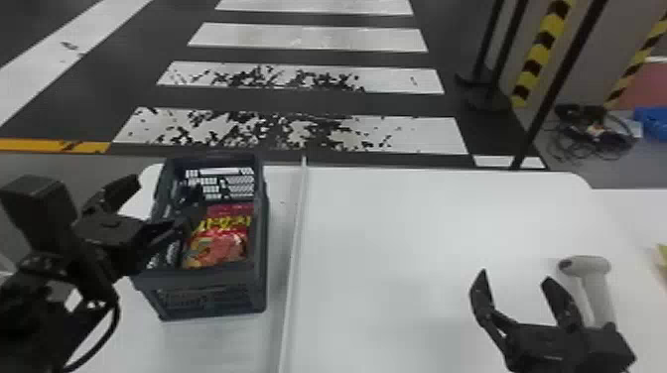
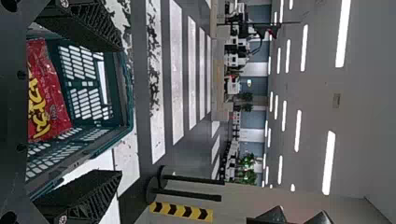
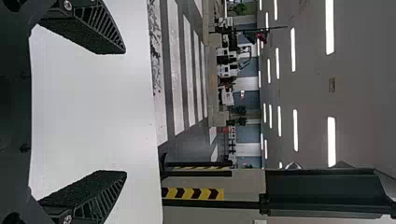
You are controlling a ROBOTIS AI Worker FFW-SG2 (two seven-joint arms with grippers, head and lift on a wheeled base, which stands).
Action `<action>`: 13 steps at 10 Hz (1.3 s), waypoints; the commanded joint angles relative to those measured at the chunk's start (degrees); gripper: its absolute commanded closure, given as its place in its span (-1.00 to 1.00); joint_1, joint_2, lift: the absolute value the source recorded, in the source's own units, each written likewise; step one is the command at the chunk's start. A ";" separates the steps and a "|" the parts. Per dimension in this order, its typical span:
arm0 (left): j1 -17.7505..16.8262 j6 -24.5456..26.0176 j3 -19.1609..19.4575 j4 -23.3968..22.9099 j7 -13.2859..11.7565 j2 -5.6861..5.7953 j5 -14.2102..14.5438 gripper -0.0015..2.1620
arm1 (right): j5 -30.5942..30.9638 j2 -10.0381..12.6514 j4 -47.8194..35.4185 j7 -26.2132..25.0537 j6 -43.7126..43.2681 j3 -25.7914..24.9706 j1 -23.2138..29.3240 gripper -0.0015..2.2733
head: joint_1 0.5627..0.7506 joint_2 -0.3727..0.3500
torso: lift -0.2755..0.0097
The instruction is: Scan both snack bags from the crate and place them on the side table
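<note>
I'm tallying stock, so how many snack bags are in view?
1 that I can make out: a red bag inside the crate. Others may be hidden behind the left pincer.

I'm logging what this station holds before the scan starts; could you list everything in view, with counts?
Crate: one, dark blue-grey, left on the table
Snack bag: one visible, red with yellow lettering, inside the crate
Scanner: one, pale grey, right, beside the right gripper
Table surface: white, under crate and scanner
Unclear item: one, yellow-green, right edge
Floor stripes: several, white, beyond the table
Striped bands: two, yellow-black, far right
Cables: a tangle, black, floor at right
Ceiling lights: many, white, overhead
Left gripper: one, black, by the crate's left side, fingers apart
Right gripper: one, black, above the table, fingers apart
</note>
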 commanded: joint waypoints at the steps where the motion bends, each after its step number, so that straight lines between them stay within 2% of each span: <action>1: -4.94 7.03 -0.87 1.10 0.00 1.46 0.42 -0.94 | -0.03 -0.07 0.48 0.00 0.17 0.00 0.19 -0.94 | 0.41 0.02 | 0.26; 3: -11.00 14.24 -2.89 5.05 -0.26 2.60 0.42 -0.90 | -0.03 0.01 0.74 0.00 0.17 -0.09 0.55 -0.94 | 0.41 0.02 | 0.26; 4: -14.34 19.51 -4.30 7.16 -0.35 2.77 0.51 -0.88 | -0.03 -0.07 0.92 0.09 0.17 -0.26 0.72 -0.93 | 0.41 0.02 | 0.26; 6: -20.58 30.24 -7.38 10.32 -0.44 2.69 1.21 -0.87 | -0.38 -0.07 1.35 0.09 0.35 -0.44 0.81 -0.93 | 0.41 0.00 | 0.26; 7: -22.87 33.05 -9.05 11.82 -0.35 2.42 0.86 -0.87 | -0.47 -0.07 1.27 0.09 0.17 -0.53 1.07 -0.93 | 0.41 -0.03 | 0.26; 9: -26.38 37.44 -10.98 15.51 0.35 2.07 0.77 -0.83 | -0.73 -0.07 1.35 0.26 0.35 -1.32 1.42 -0.93 | 0.41 -0.08 | 0.26; 13: -28.14 37.79 -11.77 18.06 2.11 1.63 0.33 -0.82 | -1.26 -0.34 2.23 0.61 0.52 -2.37 1.51 -0.93 | 0.41 -0.13 | 0.26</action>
